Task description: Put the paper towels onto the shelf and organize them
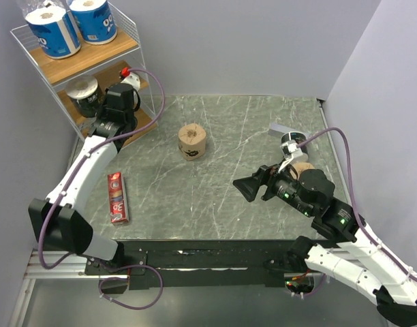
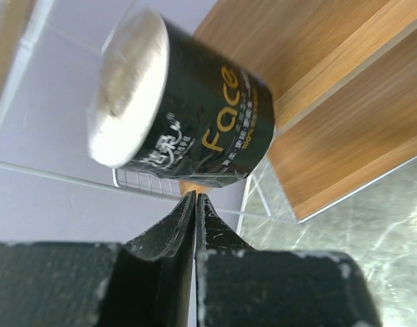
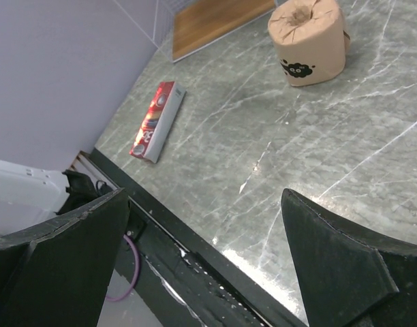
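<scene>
The left hand (image 2: 195,199) is shut with nothing between its fingers, just in front of a black-wrapped roll (image 2: 188,116) that stands on the middle board of the shelf (image 1: 93,60). 2 blue-wrapped rolls (image 1: 53,30) stand on the top board. The right hand (image 3: 205,197) gapes wide and empty above the bench (image 1: 229,122), where 2 tan rolls stand upright (a red box (image 1: 117,197) lies flat beside the left arm).

A robotics lab cell: left arm (image 1: 86,160) and right arm (image 1: 358,238) bolted to a marble-look table (image 1: 249,129) boxed by lilac walls (image 1: 249,41).
</scene>
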`<state>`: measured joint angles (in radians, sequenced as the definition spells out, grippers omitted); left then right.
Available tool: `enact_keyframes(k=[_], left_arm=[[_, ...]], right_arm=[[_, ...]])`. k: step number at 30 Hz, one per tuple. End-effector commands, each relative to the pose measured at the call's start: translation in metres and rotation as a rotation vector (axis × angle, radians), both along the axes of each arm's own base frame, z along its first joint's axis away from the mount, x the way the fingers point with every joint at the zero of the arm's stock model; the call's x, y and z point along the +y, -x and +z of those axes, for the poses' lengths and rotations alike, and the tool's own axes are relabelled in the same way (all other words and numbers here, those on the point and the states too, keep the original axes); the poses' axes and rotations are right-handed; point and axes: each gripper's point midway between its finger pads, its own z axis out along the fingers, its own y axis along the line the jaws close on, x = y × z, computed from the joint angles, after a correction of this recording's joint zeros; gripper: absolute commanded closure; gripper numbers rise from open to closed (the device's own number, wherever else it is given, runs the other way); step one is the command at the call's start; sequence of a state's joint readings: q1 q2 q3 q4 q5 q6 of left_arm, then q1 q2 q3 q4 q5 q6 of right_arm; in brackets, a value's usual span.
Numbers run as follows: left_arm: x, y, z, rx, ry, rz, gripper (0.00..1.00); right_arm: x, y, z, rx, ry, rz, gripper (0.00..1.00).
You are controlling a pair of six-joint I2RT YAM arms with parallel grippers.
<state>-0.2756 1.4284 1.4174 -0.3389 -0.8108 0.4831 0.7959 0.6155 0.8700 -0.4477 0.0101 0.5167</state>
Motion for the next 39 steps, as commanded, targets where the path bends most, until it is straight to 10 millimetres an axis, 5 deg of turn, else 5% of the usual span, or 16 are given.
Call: enact_keyframes(k=[1, 14, 20, 29, 34, 39], left_arm=[[0.023, 0.003, 0.010, -0.058, -0.005, 0.139, 0.90], [0.044, -0.036, 0.035, -0.109, -0.033, 0.171, 0.86], [0.060, -0.048, 0.026, -0.111, -0.025, 0.201, 0.85], [0.059, -0.073, 0.018, -0.125, 0.006, 0.152, 0.84], [0.045, -0.083, 0.034, -0.176, 0.066, 0.101, 0.82], [-0.023, -0.066, 0.069, -0.279, 0.261, -0.163, 0.76]], right_arm=[[0.002, -0.002, 0.028, -0.076, -0.033, 0.010, 0.01], [-0.007, -0.001, 0.028, -0.110, -0.057, -0.022, 0.01], [-0.009, -0.002, 0.034, -0.108, -0.068, -0.033, 0.01], [-0.007, -0.005, 0.030, -0.078, -0.052, -0.042, 0.01], [-0.008, -0.004, 0.026, -0.056, -0.034, -0.046, 0.01], [-0.012, -0.006, 0.019, -0.015, -0.010, -0.072, 0.01]])
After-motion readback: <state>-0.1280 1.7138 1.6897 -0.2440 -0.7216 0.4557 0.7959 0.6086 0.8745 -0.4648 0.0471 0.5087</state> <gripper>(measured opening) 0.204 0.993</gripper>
